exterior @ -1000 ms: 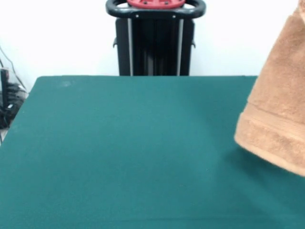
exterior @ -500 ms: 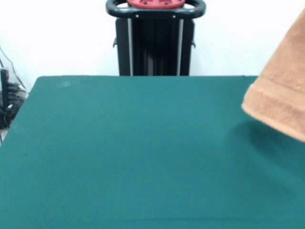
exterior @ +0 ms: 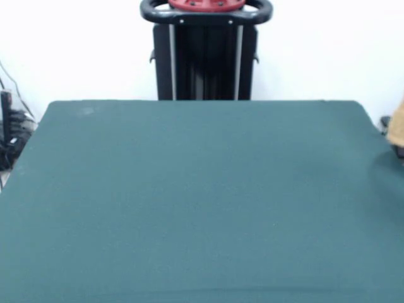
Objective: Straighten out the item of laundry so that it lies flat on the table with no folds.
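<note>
Only a small orange-tan piece of the towel point(exterior: 398, 124) shows at the right edge of the front view, hanging in the air beside the table's far right corner. The rest of it is out of view. The dark green table point(exterior: 189, 202) is bare. The gripper does not show in this view.
The robot's black pedestal point(exterior: 206, 53) with its red top stands behind the table's far edge at the middle. Dark cables point(exterior: 9, 136) lie off the table's left side.
The hanging towel has swung up and to the right, going from a large piece over the table's right side to a sliver at the picture's right edge.
</note>
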Motion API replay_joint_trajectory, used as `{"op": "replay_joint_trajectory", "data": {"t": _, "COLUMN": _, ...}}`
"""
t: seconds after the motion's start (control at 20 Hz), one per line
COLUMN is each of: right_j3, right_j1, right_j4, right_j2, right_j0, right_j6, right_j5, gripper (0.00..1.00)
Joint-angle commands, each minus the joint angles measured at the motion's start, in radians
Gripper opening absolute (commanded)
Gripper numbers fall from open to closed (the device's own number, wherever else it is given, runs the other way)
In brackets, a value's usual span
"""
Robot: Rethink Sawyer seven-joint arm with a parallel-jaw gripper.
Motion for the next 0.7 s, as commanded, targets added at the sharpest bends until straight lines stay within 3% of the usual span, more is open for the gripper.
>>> {"op": "replay_joint_trajectory", "data": {"t": 0.05, "right_j3": 0.092, "right_j1": 0.097, "right_j4": -0.076, "right_j2": -0.268, "right_j0": 0.189, "right_j6": 0.236, "right_j5": 0.01, "gripper": 0.0}}
{"op": "replay_joint_trajectory", "data": {"t": 0.2, "right_j3": 0.049, "right_j1": 0.185, "right_j4": -0.094, "right_j2": -0.407, "right_j0": 0.299, "right_j6": 0.208, "right_j5": -0.057, "gripper": 0.0}}
{"op": "replay_joint_trajectory", "data": {"t": 0.4, "right_j3": 0.018, "right_j1": 0.293, "right_j4": -0.103, "right_j2": -0.519, "right_j0": 0.381, "right_j6": 0.15, "right_j5": -0.16, "gripper": 0.0}}
{"op": "replay_joint_trajectory", "data": {"t": 0.7, "right_j3": 0.003, "right_j1": 0.412, "right_j4": -0.12, "right_j2": -0.56, "right_j0": 0.405, "right_j6": 0.104, "right_j5": -0.282, "gripper": 0.0}}
